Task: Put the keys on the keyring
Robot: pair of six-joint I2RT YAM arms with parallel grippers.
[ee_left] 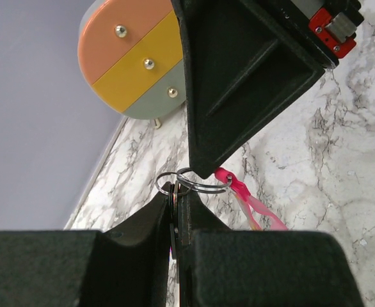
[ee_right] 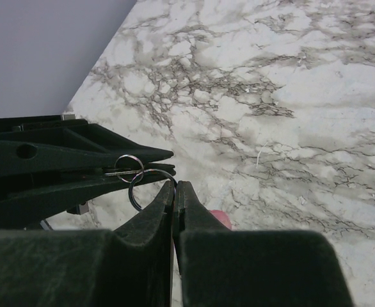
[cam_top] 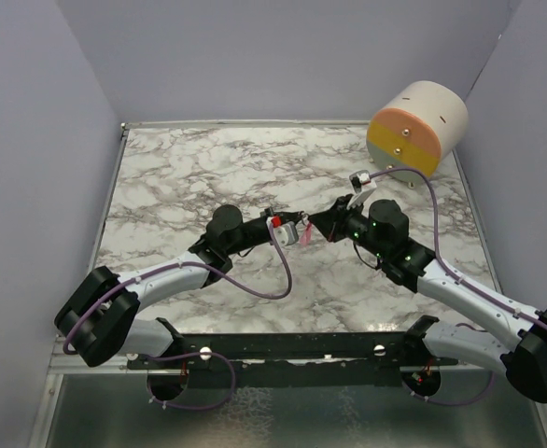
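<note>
Both grippers meet tip to tip above the middle of the marble table point(cam_top: 199, 177). My left gripper point(ee_left: 176, 185) is shut on the thin dark key point(ee_left: 173, 206), which stands edge-on between its pads with a small metal ring point(ee_left: 163, 184) at its tip. My right gripper point(ee_right: 175, 184) is shut on the keyring's larger metal ring point(ee_right: 136, 192). The pink strip point(ee_left: 255, 208) hangs from that ring. The two rings overlap; I cannot tell whether they are linked. In the top view the left gripper point(cam_top: 287, 228) and right gripper point(cam_top: 318, 222) flank the pink strip point(cam_top: 303, 234).
A pastel cylinder point(cam_top: 418, 129) with orange, yellow and grey bands lies at the back right corner. Lilac walls close in the table on the left, back and right. A purple cable loops off each arm over the marble.
</note>
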